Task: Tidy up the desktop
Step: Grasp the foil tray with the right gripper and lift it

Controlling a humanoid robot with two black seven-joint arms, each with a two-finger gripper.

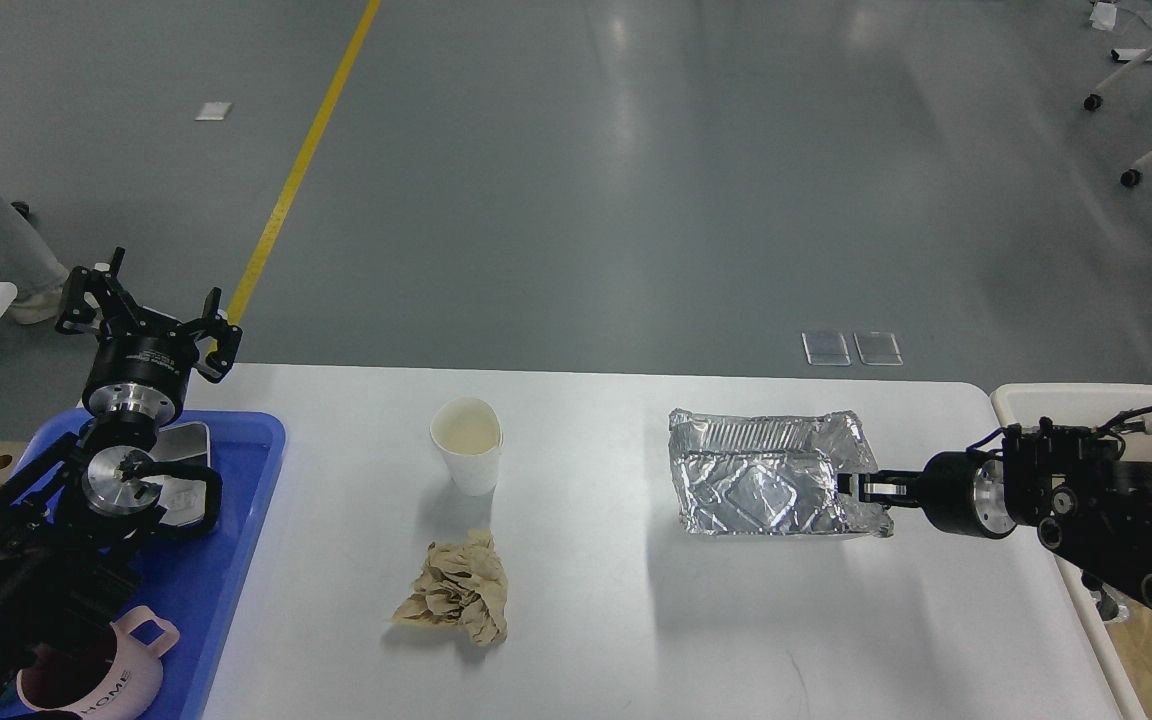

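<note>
My right gripper point(854, 487) comes in from the right, angled down, and its fingers are pinched on the right rim of the foil tray point(766, 472). The foil tray is crumpled and is held up right of centre above the desktop point(616, 620), tilted up toward me so its embossed bottom shows. The desktop fills the lower middle of the view, under and between both arms. The right arm crosses over the cream bin point(1086, 400), which sits just beside the desktop's right edge.

My left gripper point(148, 318) is up over the far left corner, fingers spread wide, holding nothing. It hangs above the blue tray point(246, 470), which lies at the desktop's left edge. A pink mug point(106, 670) sits in the blue tray's near end, and a metal thing lies under the arm, too hidden to tell what.

A paper cup point(468, 445) stands upright left of centre, well apart from both grippers. A crumpled brown paper wad point(456, 592) lies just in front of it, not touching.
</note>
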